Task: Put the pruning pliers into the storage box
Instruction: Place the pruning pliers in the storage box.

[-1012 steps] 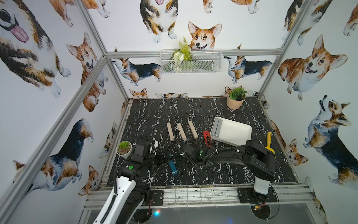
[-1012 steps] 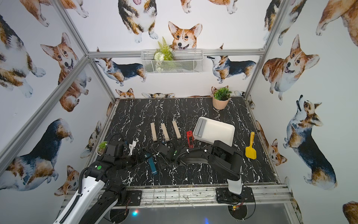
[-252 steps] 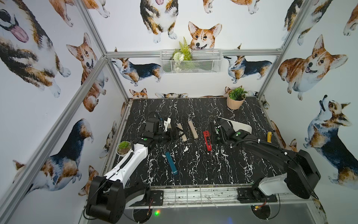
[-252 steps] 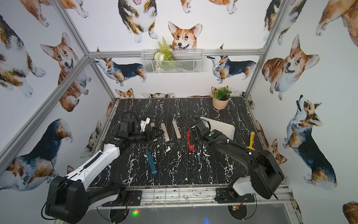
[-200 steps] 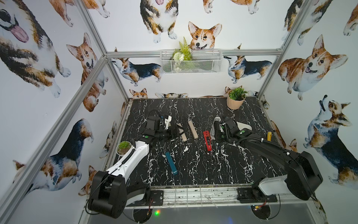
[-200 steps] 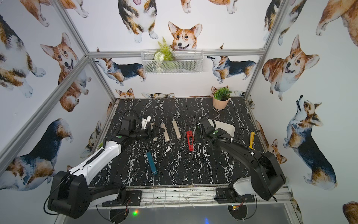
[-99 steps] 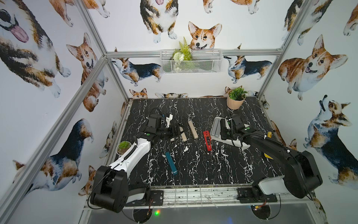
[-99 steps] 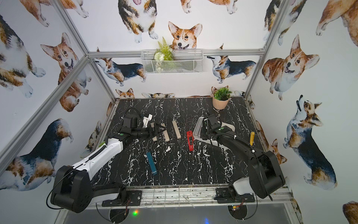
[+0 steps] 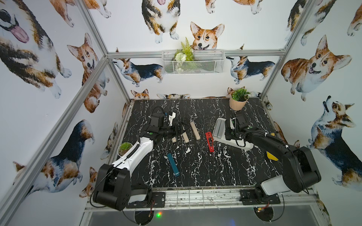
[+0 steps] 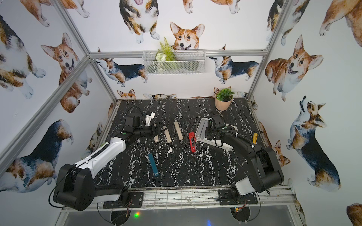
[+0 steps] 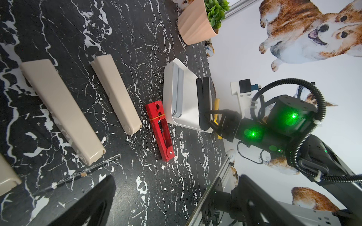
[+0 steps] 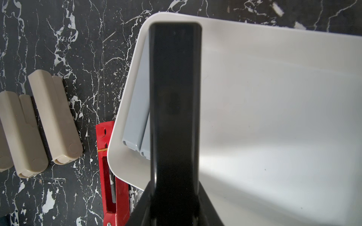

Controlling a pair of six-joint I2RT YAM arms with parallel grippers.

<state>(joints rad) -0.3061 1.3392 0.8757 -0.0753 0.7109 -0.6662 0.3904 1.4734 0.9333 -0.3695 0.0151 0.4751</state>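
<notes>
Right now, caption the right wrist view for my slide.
Right gripper holds the black pliers over the storage box, beside two grey pliers.

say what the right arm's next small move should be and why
Probably lower the right gripper slightly and open it. It is shut on the black bar-shaped pruning pliers, held over the shallow white plastic storage box, beside two grey bar-shaped pliers lying inside; whether the black one touches the floor is unclear.

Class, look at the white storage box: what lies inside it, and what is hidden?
Two grey pliers lie side by side along one wall. The right gripper holds black pliers over the box, covering part of its floor.
</notes>
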